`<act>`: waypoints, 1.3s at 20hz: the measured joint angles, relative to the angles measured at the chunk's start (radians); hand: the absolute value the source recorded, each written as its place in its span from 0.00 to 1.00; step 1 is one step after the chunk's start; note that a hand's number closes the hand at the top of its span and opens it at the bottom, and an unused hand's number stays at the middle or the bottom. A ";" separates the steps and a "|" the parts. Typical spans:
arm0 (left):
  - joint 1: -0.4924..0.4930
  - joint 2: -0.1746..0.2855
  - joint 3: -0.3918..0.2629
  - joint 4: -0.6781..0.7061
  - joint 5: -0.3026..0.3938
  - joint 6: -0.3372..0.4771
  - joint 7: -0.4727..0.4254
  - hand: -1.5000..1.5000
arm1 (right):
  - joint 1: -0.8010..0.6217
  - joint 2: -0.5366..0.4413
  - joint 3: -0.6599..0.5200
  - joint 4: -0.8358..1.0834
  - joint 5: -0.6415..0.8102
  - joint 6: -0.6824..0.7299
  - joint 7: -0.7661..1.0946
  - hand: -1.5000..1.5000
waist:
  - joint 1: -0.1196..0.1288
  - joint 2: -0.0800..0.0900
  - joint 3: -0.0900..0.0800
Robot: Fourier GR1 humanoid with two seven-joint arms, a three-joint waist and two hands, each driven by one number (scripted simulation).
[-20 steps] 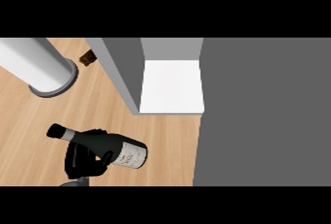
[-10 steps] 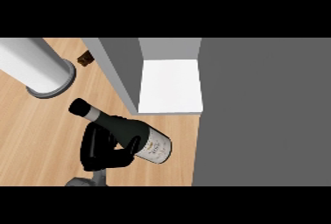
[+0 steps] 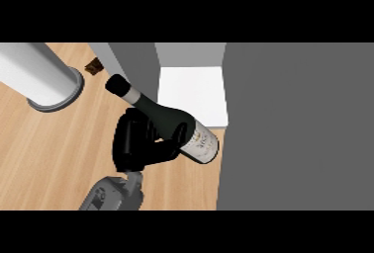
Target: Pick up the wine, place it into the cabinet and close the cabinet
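Observation:
The wine bottle point(image 3: 162, 112) is dark with a pale label point(image 3: 202, 144). It is tilted, neck toward the upper left and base at the lower right, just in front of the cabinet's white shelf point(image 3: 191, 94). My left hand point(image 3: 137, 144) is shut on the bottle's body from the left, its fingers curled over the glass, and the grey forearm point(image 3: 110, 195) enters from the lower edge. The cabinet's side wall stands at the left of the shelf. My right hand is out of sight.
The cabinet's big grey open door fills the right side. A pale cylinder point(image 3: 40, 79) stands on the wooden counter point(image 3: 51, 148) at the upper left. A small brown object point(image 3: 93, 65) lies beside the cabinet's left wall.
My left hand has carried the bottle up and to the right, from the counter's lower left to the front of the cabinet's shelf. The bottle looks larger, raised toward the view.

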 measured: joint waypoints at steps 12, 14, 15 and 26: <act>-0.181 0.000 -0.023 0.248 0.033 0.122 -0.026 1.00 | 0.029 0.011 -0.004 -0.004 -0.011 0.032 -0.002 0.00 | -0.009 0.002 -0.001; -0.180 0.000 -0.040 0.296 0.054 0.125 -0.067 1.00 | 0.038 0.012 -0.001 -0.005 -0.012 0.038 -0.006 0.00 | -0.011 0.003 -0.001; -0.196 0.000 -0.050 0.322 0.073 0.139 -0.079 1.00 | 0.035 0.013 -0.005 -0.004 -0.013 0.041 -0.007 0.00 | -0.012 0.003 -0.001; -0.265 0.000 -0.094 0.562 0.288 0.128 -0.293 1.00 | 0.037 0.026 -0.018 0.000 -0.022 0.066 -0.008 0.00 | -0.020 0.006 -0.002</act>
